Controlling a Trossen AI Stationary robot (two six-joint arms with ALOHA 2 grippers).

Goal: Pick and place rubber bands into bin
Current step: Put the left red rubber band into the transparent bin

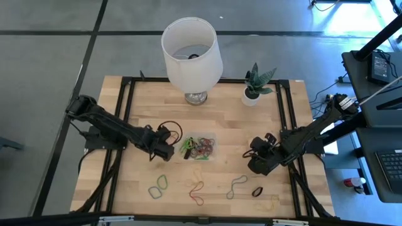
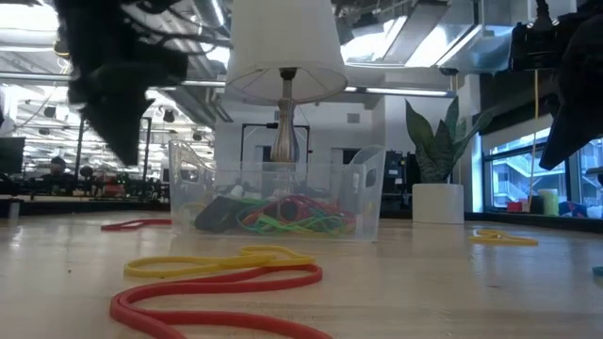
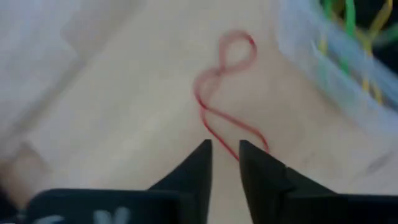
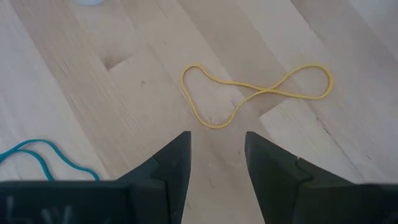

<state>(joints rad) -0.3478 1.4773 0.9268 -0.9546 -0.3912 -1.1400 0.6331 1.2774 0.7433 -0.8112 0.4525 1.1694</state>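
Still plenty of loose bands lying out, both arms hovering near them

Clearly the rubber bands are going to handle as almost nothing: thin, limp loops lying flat against the wood, light enough to cling to a finger or spring away when pinched. Several are already lying tangled in the bin (image 1: 212,136), the clear shallow container sitting mid-bench in front of the lamp (image 1: 191,53). Others are still lying loose toward the front edge: a green band (image 1: 157,186), a red band (image 1: 197,191), a teal band (image 1: 236,186), a black band (image 1: 257,192) and a yellow band (image 1: 269,202).

I am judging the best hold to be where a band crosses over itself, since two strands stack there and give the fingertips a little height to bite. The red one is twisted into a figure-eight, and so is the yellow one in the right wrist view.

I am watching the left gripper (image 3: 225,149) hanging just beside the bin over the red twist, its fingers set only a narrow gap apart and holding nothing. The right gripper (image 4: 217,140) is hovering over the yellow band with fingers partly open, also empty. A potted plant (image 1: 255,85) is standing at the back, well clear.
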